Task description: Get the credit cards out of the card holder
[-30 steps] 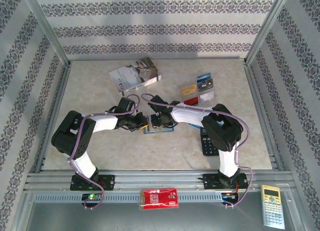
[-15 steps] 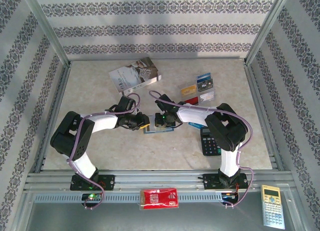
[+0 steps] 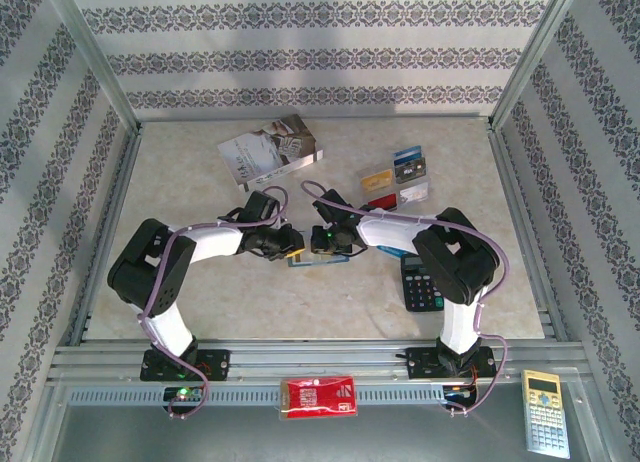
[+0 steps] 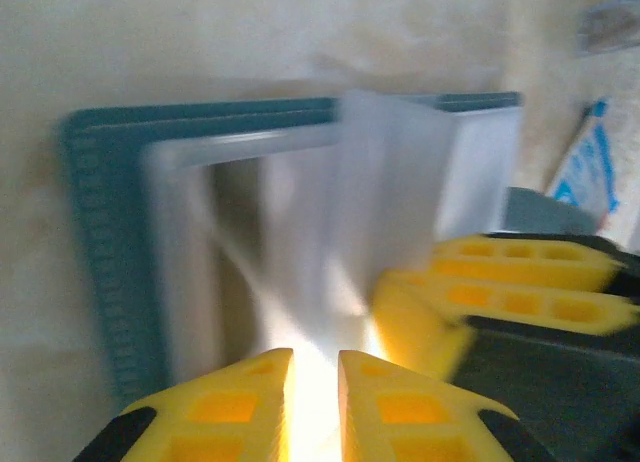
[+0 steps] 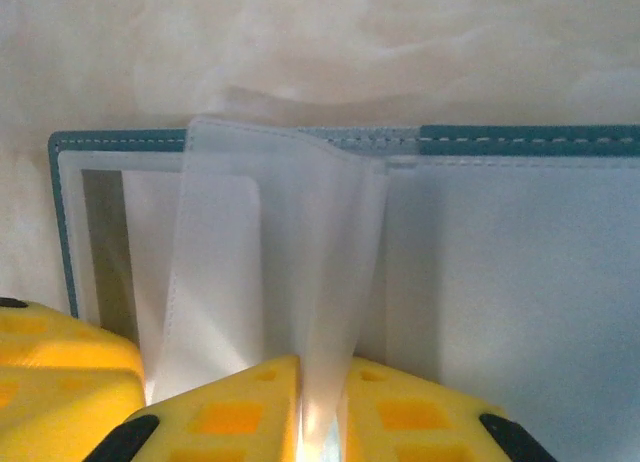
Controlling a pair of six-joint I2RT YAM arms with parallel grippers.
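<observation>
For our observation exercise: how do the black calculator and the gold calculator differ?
The black calculator lies on the tabletop, partly under the right arm; the gold calculator lies on the front shelf, uncovered. The black calculator's case is dark; the gold calculator's is pale yellow. Both lie flat, keys up.

Robot lab cell: frame [image 3: 95, 62] and patterned walls [image 3: 310, 57] enclose the table [image 3: 200, 182]; left arm [image 3: 165, 272] and right arm [image 3: 450, 262] bolted at its near edge.
</observation>
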